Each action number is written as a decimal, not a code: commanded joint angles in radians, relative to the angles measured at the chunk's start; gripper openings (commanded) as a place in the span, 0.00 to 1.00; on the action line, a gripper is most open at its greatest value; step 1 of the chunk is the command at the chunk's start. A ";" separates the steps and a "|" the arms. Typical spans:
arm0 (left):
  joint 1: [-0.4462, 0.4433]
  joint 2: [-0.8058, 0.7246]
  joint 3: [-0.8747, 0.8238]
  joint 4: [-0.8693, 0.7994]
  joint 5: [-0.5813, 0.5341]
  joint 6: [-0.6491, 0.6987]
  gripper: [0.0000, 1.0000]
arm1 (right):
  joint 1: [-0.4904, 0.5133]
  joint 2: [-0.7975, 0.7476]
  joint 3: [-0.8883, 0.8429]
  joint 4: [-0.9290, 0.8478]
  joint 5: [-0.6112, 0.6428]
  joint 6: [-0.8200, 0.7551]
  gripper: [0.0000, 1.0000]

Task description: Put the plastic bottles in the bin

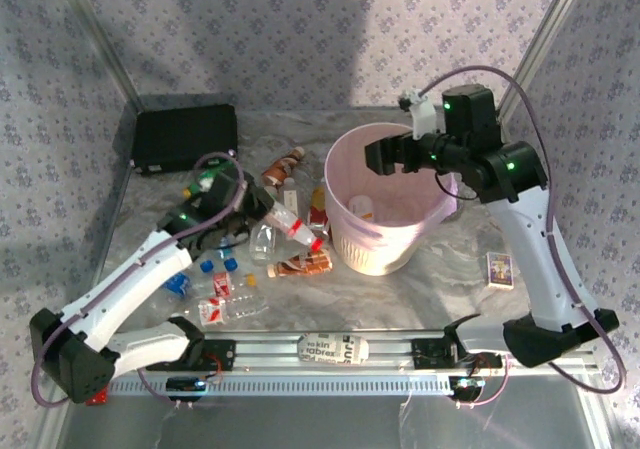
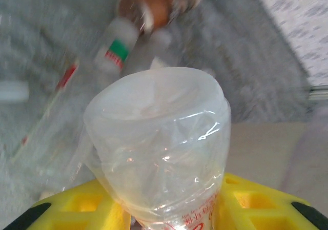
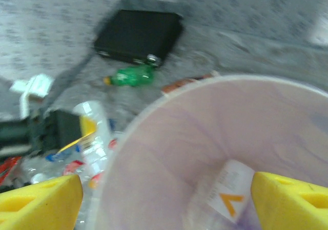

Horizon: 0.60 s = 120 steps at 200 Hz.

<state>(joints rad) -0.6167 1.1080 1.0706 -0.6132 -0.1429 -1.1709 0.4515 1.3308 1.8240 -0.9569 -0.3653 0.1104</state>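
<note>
Clear bottle (image 2: 164,148): crumpled, with red print on its label, clamped between the yellow pads (image 2: 77,207); its base points toward the wrist camera.
Left tool (image 1: 266,212): closed on the clear bottle, just left of the bin and outside it.
Bin (image 1: 375,249): pale pink, round, upright on the surface, right of centre.
Bin contents: one labelled bottle (image 3: 225,202), its white label bearing an orange mark, lying at the bottom.
Right tool (image 3: 164,204): jaws wide apart, gripping nothing, above the bin's mouth.
Loose bottles (image 1: 225,309): scattered on the surface left of the bin, with blue and red caps.
Orange-labelled bottle (image 1: 302,264): lying just beside the bin's foot.
Brown bottle (image 1: 283,164): farther back, left of the bin's rim.
Green bottle (image 3: 130,77): lying near the black case (image 1: 185,136) at the far left.
Surface (image 1: 450,289): grey and marbled, with a small card (image 1: 500,269) lying right of the bin.
</note>
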 commanded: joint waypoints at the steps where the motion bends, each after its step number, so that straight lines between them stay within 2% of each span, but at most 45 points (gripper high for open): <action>1: 0.100 -0.001 0.138 -0.001 0.119 0.211 0.41 | 0.107 0.069 0.130 -0.069 0.004 -0.034 0.87; 22: 0.197 0.038 0.253 0.027 0.238 0.277 0.42 | 0.224 0.162 0.247 -0.118 0.057 -0.065 0.87; 49: 0.240 0.099 0.420 0.031 0.343 0.353 0.43 | 0.325 0.300 0.394 -0.167 0.110 -0.091 0.87; 81: 0.242 0.149 0.544 0.023 0.454 0.384 0.44 | 0.363 0.453 0.539 -0.177 0.121 -0.097 0.87; 120: 0.219 0.155 0.535 0.047 0.497 0.380 0.43 | 0.341 0.573 0.626 -0.151 0.043 -0.064 0.87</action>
<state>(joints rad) -0.3866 1.2552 1.5887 -0.5816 0.2798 -0.8223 0.8085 1.8694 2.3932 -1.0962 -0.2790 0.0360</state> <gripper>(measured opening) 0.438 0.872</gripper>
